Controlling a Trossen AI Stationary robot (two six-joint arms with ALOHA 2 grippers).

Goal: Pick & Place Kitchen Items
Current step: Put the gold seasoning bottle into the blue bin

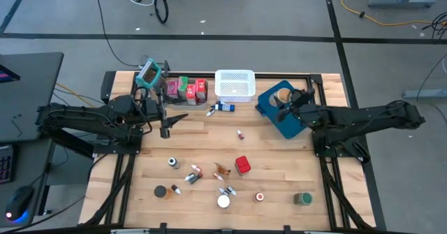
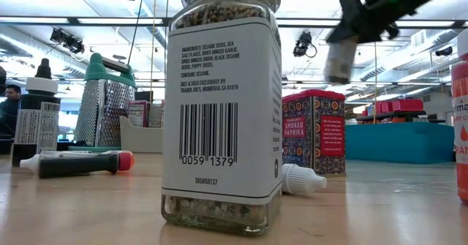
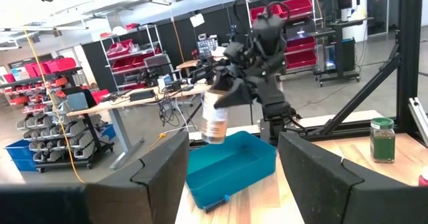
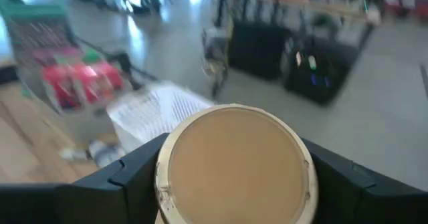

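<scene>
A clear jar with a tan lid (image 1: 283,93) hangs over the blue tray (image 1: 288,124) at the table's far right, with my right gripper (image 1: 287,99) shut on it. In the left wrist view the jar (image 3: 215,122) is well above the tray (image 3: 231,165). My left gripper (image 1: 166,126) waits open above the table's left part with nothing between its fingers (image 3: 160,167). Other kitchen items lie loose on the near half of the table: a red tin (image 1: 242,165), a green-lidded jar (image 1: 302,199) and a seasoning jar (image 2: 219,106) standing on its base. My right gripper pinches the jar between its two fingers (image 4: 130,174), one on each side of its upper part just below the tan lid (image 4: 234,162). The jar (image 2: 338,58) hangs below the fingers, nearly upright, lifted clear of the tray and the table.
A white mesh basket (image 1: 234,85) stands at the far middle. Left of it are red and green cartons (image 1: 188,89) and a metal grater (image 1: 150,73). A small blue tube (image 1: 222,107) and small bottles lie about mid-table. A black frame rail (image 1: 209,73) runs along the far edge.
</scene>
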